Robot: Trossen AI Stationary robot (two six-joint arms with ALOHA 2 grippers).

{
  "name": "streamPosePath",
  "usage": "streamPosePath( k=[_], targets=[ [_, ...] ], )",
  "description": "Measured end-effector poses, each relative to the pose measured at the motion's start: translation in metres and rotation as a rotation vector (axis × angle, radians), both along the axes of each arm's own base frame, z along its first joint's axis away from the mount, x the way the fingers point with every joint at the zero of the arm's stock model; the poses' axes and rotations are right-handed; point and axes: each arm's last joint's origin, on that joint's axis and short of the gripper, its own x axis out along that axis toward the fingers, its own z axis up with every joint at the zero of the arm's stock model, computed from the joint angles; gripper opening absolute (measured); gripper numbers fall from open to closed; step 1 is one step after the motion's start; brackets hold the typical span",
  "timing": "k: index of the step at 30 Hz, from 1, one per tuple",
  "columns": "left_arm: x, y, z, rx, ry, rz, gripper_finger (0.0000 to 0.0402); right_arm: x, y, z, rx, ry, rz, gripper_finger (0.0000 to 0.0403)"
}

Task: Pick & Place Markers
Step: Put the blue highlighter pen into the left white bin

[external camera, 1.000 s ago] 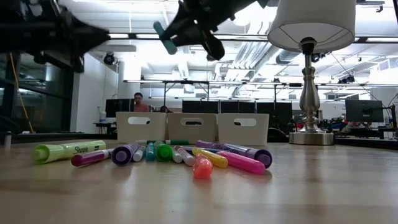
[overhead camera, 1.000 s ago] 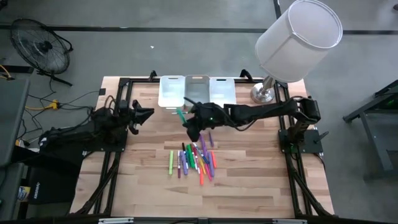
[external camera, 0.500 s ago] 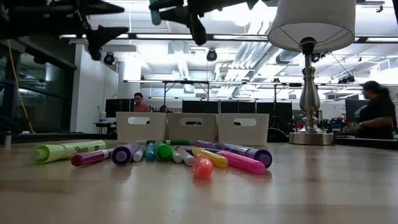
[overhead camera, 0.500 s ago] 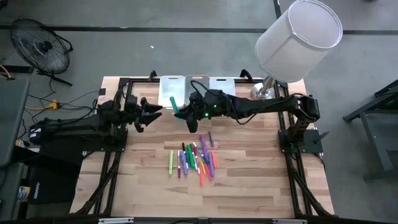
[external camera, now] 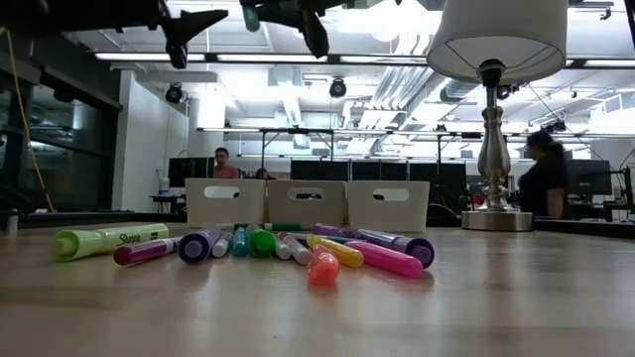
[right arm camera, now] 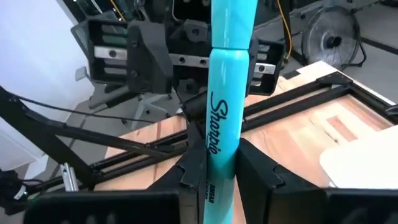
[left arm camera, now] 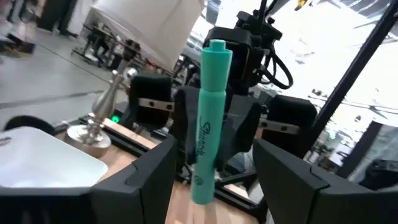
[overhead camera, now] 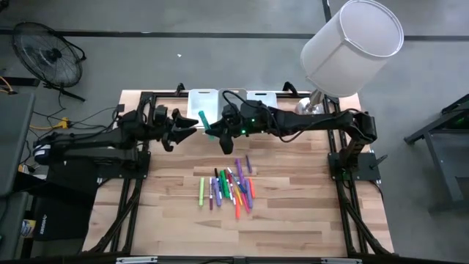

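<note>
Open-plan lab, exposed ceiling ducts [external camera: 298, 104], monitor desks [external camera: 580, 178]

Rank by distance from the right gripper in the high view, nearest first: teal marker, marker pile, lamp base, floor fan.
1. Teal marker: clamped in the right gripper itself.
2. Marker pile: on the table's middle, toward the front.
3. Lamp base: back right corner, slightly farther than the pile.
4. Floor fan: off the table, far back left.
</note>
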Motion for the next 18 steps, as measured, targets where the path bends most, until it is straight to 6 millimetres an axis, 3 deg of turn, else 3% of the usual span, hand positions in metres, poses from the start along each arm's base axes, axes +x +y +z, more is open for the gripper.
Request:
streamPosePath(
  k=[9,18],
  targets=[
    [0.025,0.005,0.012,0.005,0.013,-0.038,0.0211,0.0,-0.002,-0.001,-0.003,0.003,-0.004,0.0054],
    [0.047,0.009,0.011,-0.006,0.079,-0.056,0.021,0.0,-0.002,-0.001,-0.003,0.004,-0.007,0.0054]
  ],
)
